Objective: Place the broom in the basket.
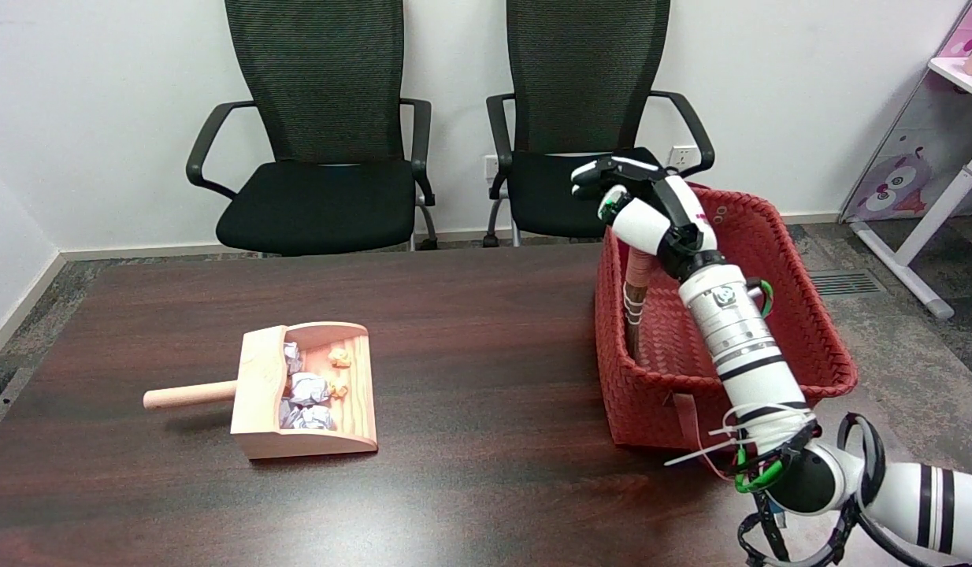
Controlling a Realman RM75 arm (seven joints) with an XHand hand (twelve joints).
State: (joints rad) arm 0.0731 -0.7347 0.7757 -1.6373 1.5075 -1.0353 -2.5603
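Note:
The red woven basket (809, 315) stands at the table's right edge. Inside it, the broom (635, 295) stands nearly upright against the left wall; only a brown stretch of it shows. Its top ends just under my right hand (642, 206). My right hand hovers over the basket's far left corner with its fingers (608, 169) stretched out to the left and nothing between them. Where the broom's top meets the underside of the hand is hidden, so contact there cannot be judged.
A wooden dustpan (305, 394) holding crumpled paper lies left of centre, handle pointing left. Two black office chairs (320, 157) stand behind the table. A white and pink stand (935, 181) is at the far right.

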